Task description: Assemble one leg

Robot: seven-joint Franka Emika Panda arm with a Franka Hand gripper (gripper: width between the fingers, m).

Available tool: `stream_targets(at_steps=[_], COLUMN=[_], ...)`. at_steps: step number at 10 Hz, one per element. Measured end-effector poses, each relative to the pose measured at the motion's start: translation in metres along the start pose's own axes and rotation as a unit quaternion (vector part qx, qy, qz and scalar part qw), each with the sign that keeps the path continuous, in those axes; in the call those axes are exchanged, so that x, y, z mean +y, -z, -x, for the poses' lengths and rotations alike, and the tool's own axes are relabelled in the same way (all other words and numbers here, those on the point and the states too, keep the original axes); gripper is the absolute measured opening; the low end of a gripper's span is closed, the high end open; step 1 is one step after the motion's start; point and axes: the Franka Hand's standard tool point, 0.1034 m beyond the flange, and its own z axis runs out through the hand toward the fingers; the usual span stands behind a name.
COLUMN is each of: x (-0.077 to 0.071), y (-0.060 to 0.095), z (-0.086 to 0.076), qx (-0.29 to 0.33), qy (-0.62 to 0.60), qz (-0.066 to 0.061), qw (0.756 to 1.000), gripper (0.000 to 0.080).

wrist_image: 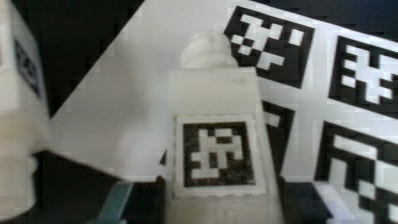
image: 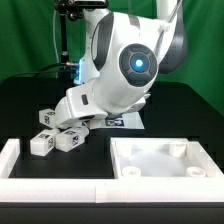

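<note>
In the wrist view a white leg (wrist_image: 214, 110) with a square tag on its face lies between my gripper's (wrist_image: 217, 195) two fingers, whose dark pads press its sides. Its narrow threaded end points away from the camera. The gripper is shut on this leg over the marker board (wrist_image: 329, 60). In the exterior view the gripper (image: 88, 125) is low at the table's left-middle, and the arm hides the held leg. Three more legs lie to the exterior view's left (image: 45, 118), (image: 42, 143), (image: 68, 139).
The large white square panel (image: 150, 172) with round corner sockets lies at the front right. A white rig wall (image: 60, 190) runs along the front and left. The marker board (image: 125, 120) lies behind the gripper. Another white leg (wrist_image: 18, 95) shows beside the held one.
</note>
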Motion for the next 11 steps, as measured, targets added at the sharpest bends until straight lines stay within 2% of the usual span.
stream_targets(at_steps=[1,2,3,4,5,6,8,9,10,11], x=[-0.003,-0.005,-0.004,-0.005,-0.006,-0.007,-0.003,-0.006,-0.019,-0.025], y=[0.026,0.056,0.088,0.114,0.118,0.104,0.112,0.117,0.136,0.173], z=[0.003,0.011,0.014,0.019,0.026,0.025,0.02,0.017,0.007,0.002], qx=[0.009,0.015,0.044,0.095,0.122,0.132,0.21,0.24,0.279,0.314], qy=[-0.008,-0.009,-0.008,-0.008,-0.009,-0.01,-0.014,-0.028,-0.029,-0.032], qz=[-0.016,-0.022,-0.024,-0.024,-0.021,-0.021,-0.013,-0.008,0.002,-0.008], qw=[1.0,1.0,0.999,0.995,0.992,0.991,0.978,0.97,0.96,0.949], gripper=[0.0284,0.0284,0.0284,0.0284,0.0284,0.0284,0.0285,0.0285,0.0285,0.0285])
